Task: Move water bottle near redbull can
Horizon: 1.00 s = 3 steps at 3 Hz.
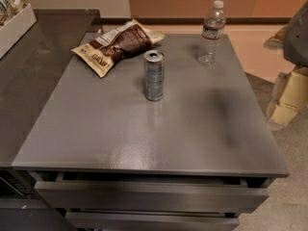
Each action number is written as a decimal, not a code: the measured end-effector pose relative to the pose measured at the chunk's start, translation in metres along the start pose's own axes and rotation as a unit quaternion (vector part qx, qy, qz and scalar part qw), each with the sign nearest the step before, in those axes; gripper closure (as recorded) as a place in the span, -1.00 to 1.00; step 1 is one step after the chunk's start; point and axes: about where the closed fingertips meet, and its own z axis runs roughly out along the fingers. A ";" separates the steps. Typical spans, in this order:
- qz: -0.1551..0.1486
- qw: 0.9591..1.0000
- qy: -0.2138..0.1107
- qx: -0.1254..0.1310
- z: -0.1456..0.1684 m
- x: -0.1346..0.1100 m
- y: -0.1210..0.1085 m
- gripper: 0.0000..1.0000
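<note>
The water bottle [211, 32] is clear plastic with a white cap and a pale label. It stands upright near the far right corner of the grey table top [159, 129]. The redbull can [154, 75], slim and silver-blue, stands upright near the middle of the table, to the left of the bottle and nearer to me, with a clear gap between them. My gripper [288, 97] is at the right edge of the view, off the table's right side and lower than the bottle. It holds nothing that I can see.
A brown and cream snack bag [117, 44] lies flat at the far left of the table, behind the can. A darker counter [33, 66] adjoins on the left, with a white box [14, 25] on it. Drawers [149, 196] sit below the table's front edge.
</note>
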 end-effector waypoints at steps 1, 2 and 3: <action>0.000 1.000 0.000 0.000 0.000 0.000 0.000 -1.00; 0.018 1.000 -0.002 0.014 0.001 0.000 -0.007 -1.00; 0.045 0.998 -0.019 0.042 0.009 0.000 -0.029 -1.00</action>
